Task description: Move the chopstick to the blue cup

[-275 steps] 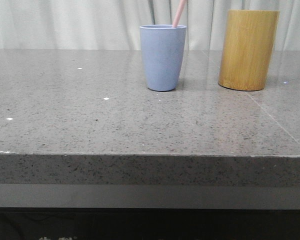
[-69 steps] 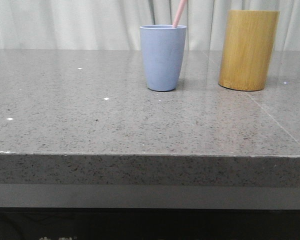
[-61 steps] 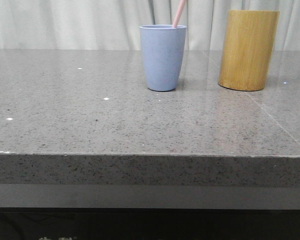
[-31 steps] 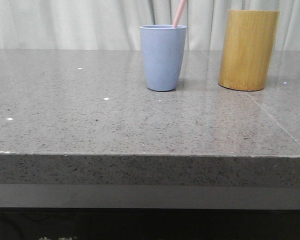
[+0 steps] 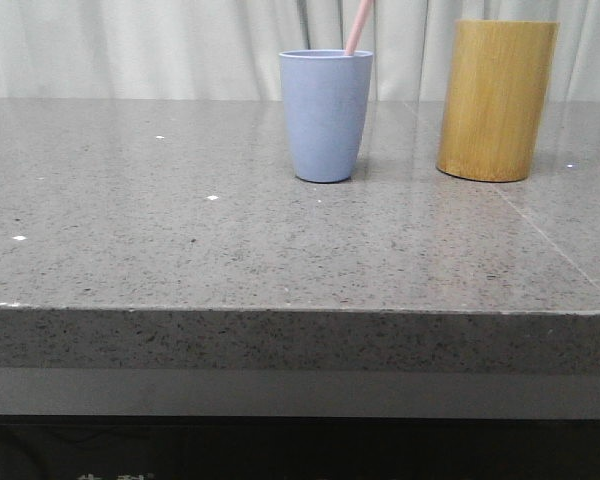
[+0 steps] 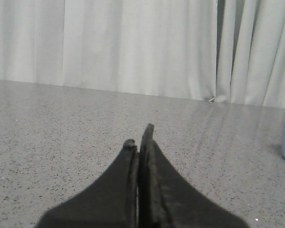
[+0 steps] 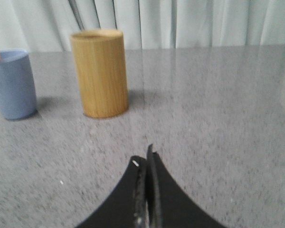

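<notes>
With both end effectors, left (image 6: 139,135) and right (image 7: 146,156), closed and empty, the chopstick (image 5: 358,25) is leaning in the cup (image 5: 325,115) near the worktop's (image 5: 180,240) far edge, so a stray brush risks tipping it.

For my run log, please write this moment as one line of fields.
chopstick: standing in blue cup | bamboo cylinder: right of cup, apart | left gripper: shut, empty | right gripper: shut, empty | task: appears done
</notes>
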Available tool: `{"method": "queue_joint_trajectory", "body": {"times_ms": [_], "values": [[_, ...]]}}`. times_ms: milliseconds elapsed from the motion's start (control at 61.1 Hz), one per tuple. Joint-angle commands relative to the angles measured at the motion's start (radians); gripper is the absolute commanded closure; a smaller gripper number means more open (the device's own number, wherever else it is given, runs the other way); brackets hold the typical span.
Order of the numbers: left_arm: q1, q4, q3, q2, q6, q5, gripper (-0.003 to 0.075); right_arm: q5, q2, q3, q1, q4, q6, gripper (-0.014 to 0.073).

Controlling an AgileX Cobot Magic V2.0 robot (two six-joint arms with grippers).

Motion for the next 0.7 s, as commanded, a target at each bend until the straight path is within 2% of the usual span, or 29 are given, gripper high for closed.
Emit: {"method": "queue_joint_trajectory", "body": {"times_ms": [0, 131, 295, 687], "values": [[-0.007, -0.001, 0.014, -0.024, -0.011, -0.077, 0.0739, -0.168, -0.025, 0.062, -0.007, 0.007, -0.007, 0.066], [-0.007, -0.001, 0.014, -0.024, -0.011, -0.077, 0.0739, -0.258, -0.052, 0.134, -0.007, 0.007, -0.007, 0.066], [-0.007, -0.001, 0.014, -0.024, -0.011, -0.077, 0.0739, -0.304, -0.052, 0.133, -0.007, 0.007, -0.007, 0.066], [-0.007, -0.001, 0.014, -0.024, -0.011, -0.077, 0.0739, -0.3, -0.052, 0.133, -0.007, -0.02, -0.008, 0.066]]}}
